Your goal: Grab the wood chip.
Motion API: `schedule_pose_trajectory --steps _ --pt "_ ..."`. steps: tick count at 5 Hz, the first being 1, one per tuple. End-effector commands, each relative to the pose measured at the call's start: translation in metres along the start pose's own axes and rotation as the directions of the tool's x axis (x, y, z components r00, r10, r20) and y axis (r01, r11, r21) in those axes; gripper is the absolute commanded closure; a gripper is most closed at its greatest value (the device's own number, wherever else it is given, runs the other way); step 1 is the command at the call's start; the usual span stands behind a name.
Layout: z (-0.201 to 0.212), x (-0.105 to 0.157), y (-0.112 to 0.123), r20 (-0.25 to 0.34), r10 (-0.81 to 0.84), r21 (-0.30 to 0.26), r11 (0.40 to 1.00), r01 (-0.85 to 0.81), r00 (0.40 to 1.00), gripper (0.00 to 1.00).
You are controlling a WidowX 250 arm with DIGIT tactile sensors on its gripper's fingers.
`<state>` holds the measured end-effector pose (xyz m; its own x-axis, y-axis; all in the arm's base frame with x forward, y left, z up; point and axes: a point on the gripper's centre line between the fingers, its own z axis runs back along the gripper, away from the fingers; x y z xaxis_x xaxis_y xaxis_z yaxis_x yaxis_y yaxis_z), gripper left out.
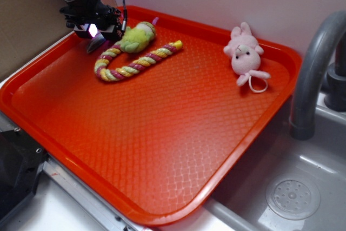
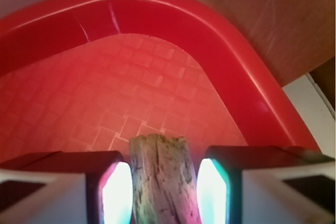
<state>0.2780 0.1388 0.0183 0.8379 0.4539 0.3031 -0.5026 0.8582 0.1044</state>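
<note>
The wood chip (image 2: pixel 161 167) is a streaky brown-grey piece that stands between my two lit fingers in the wrist view, touching the pad on either side. My gripper (image 2: pixel 164 192) is shut on it. In the exterior view the gripper (image 1: pixel 97 36) is at the far left corner of the orange tray (image 1: pixel 162 150). The chip (image 1: pixel 94 45) shows there as a dark sliver poking down from the fingers, close over the tray floor. I cannot tell whether its tip touches the floor.
A green-yellow plush (image 1: pixel 138 36) and a striped braided rope (image 1: pixel 135 62) lie just right of the gripper. A pink plush bunny (image 1: pixel 244 55) lies at the tray's far right. The tray's raised rim (image 2: pixel 226 51) curves close ahead. A grey faucet (image 1: pixel 313 74) and a sink stand to the right.
</note>
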Motion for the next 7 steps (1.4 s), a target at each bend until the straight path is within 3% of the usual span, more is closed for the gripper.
schedule_pose_trajectory --steps 1,3,4,5,6,7 --pt "0.042 -0.002 0.011 -0.021 0.007 -0.044 0.999 -0.008 1.0 1.0" --pt "0.108 -0.032 -0.01 -0.07 0.029 -0.067 0.997 -0.034 0.997 1.0" --pt "0.142 -0.055 -0.04 -0.132 -0.106 -0.194 0.978 0.079 0.986 1.0" --pt "0.179 -0.071 -0.076 -0.159 -0.228 -0.268 0.946 0.18 0.961 1.0" --pt "0.214 -0.081 -0.098 -0.115 -0.309 -0.313 0.913 0.26 0.944 1.0" --pt "0.224 -0.083 -0.105 -0.08 -0.395 -0.283 0.889 0.359 0.915 1.0"
